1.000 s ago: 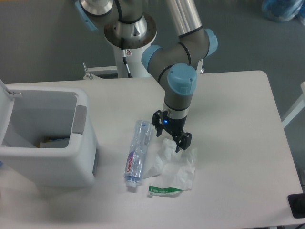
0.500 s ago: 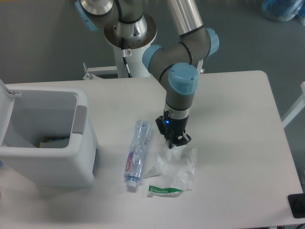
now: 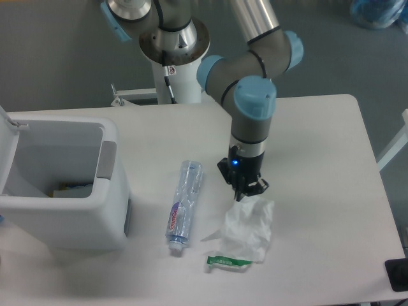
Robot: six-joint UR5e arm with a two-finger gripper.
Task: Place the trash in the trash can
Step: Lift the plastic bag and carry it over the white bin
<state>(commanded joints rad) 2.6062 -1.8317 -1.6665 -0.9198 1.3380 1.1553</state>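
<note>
My gripper (image 3: 245, 191) points down at the middle of the table, shut on the top edge of the crumpled translucent white plastic wrapper (image 3: 247, 228). The wrapper hangs bunched below the fingers, its green printed strip (image 3: 228, 261) trailing at the bottom near the table. The flattened clear plastic bottle (image 3: 183, 205) with a red-lettered label lies on the table to the left of the gripper, untouched. The trash can (image 3: 64, 185), a boxy white-grey bin with its lid open, stands at the left edge with some items inside.
The robot's white base (image 3: 172, 64) rises behind the table's far edge. The table's right edge (image 3: 376, 191) lies well to the right of the gripper. A dark object (image 3: 396, 274) sits at the lower right corner.
The gripper went from open to shut on the wrapper's top, then moved right. The wrapper bunched up and shifted right with it. The bottle stayed put.
</note>
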